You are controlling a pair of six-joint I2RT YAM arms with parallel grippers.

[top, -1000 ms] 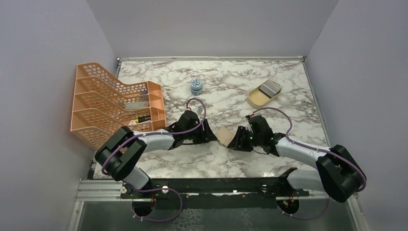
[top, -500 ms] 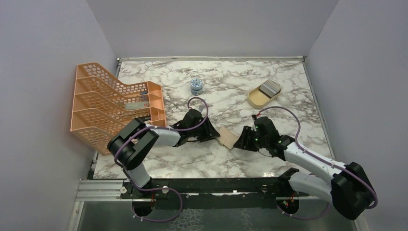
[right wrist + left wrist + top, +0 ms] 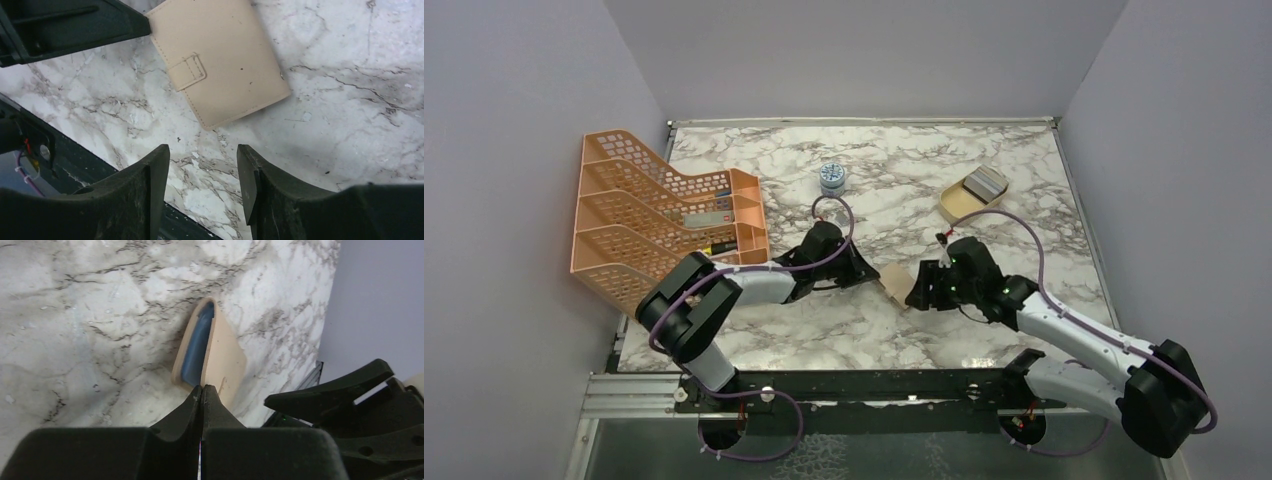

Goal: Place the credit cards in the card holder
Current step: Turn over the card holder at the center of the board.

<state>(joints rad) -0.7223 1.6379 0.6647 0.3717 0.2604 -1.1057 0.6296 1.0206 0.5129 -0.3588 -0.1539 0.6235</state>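
- My left gripper (image 3: 202, 388) has its fingers pressed flat together, tips at the near corner of the holder (image 3: 220, 60). I cannot tell whether a sliver of its cover is nipped between them or whether they only butt against it.
- I read that low, closed pose as a way to pin or pry the holder. A thin shut tip suits working at the seam of a flat wallet.
- My right gripper (image 3: 202, 175) has its fingers apart with nothing between them. It hovers just beside the holder's opposite edge, facing the left one.
- Set on either side like this, the two can brace the holder between them, so one may steady it while the other lifts the cover. That is my guess at the step in hand.
- The holder lies on the table (image 3: 1024, 150) between the grippers, tan side up with its tab (image 3: 186, 72) on top. From the left wrist it gapes a little along one edge, and blue lining shows inside. It is not laid open, so no pocket is ready.
- The cards (image 3: 986, 181) sit well apart from it, in the dish (image 3: 952, 210) at the far right of the table. None is in the holder, so I judge the task is at its start.
- My count:
  - two grippers
  - one holder
  - one dish
  - one tin (image 3: 832, 178)
  - one rack (image 3: 624, 215)
  - The cards lie as a pale stack, too small for me to count.
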